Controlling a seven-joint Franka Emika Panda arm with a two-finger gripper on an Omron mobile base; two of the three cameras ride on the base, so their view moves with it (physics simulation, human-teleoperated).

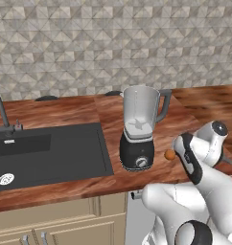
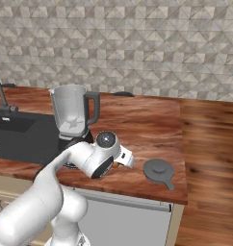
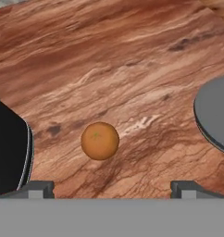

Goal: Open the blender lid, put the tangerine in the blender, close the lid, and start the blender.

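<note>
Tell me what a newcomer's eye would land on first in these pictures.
The tall blender stands open-topped on the wooden counter just right of the black sink. The blender lid lies flat on the counter near its front edge, off to the right of the blender. In the hand view the small orange tangerine sits on the wood between the blender's base and the lid, with the open gripper hovering over it.

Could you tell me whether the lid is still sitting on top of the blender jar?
No, the blender lid lies flat on the wooden counter to the right of the blender, whose jar rim is uncovered.
</note>
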